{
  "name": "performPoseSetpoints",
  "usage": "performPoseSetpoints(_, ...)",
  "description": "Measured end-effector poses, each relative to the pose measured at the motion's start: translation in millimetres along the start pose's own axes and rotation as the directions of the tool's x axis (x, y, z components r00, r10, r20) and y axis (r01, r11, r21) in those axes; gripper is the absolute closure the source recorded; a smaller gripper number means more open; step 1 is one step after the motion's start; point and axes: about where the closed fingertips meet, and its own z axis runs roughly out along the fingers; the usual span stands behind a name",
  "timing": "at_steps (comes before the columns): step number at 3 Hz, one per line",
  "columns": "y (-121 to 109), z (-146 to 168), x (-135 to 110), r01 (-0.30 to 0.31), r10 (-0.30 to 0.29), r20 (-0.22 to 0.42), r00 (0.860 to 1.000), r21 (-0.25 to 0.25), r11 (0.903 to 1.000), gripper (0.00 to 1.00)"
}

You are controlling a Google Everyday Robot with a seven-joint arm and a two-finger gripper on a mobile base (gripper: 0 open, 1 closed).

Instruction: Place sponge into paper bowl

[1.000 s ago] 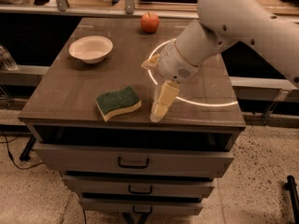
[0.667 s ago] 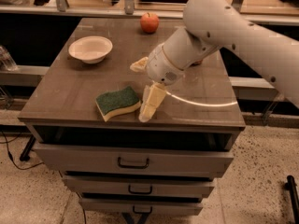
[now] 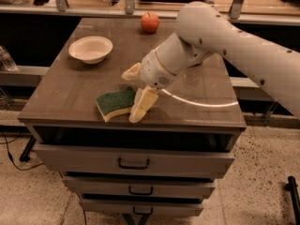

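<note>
Tool (image 3: 131,96) low over the front of the worktop (image 3: 70,95), spread wide and gripping nothing, with one finger down just beside the right edge of the sponge (image 3: 114,102) and the other raised behind it. The sponge lies flat, green side up, well apart from the bowl (image 3: 90,49) at the back left. It looks light and squashy, so a pinch across its narrow width should hold. An apple (image 3: 150,22) sits at the back.

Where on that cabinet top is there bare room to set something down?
Free: the left front corner between the paper bowl and sponge; the back strip between bowl and apple; the right front, before the arm. Crowded: front centre, where the open tool sits at the sponge's right end.
</note>
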Motion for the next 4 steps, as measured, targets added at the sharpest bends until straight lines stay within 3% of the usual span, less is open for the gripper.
performPoseSetpoints(2, 3, -9, -12, -0.015, 0.014, 0.016, 1.000, 0.017, 0.9997, 0.65)
performPoseSetpoints(3, 6, -47, -24, -0.045, 0.045, 0.007, 0.999, 0.088, 0.9951, 0.88)
performPoseSetpoints(4, 7, -47, -26, -0.041, 0.041, 0.005, 0.999, 0.087, 0.9954, 1.00)
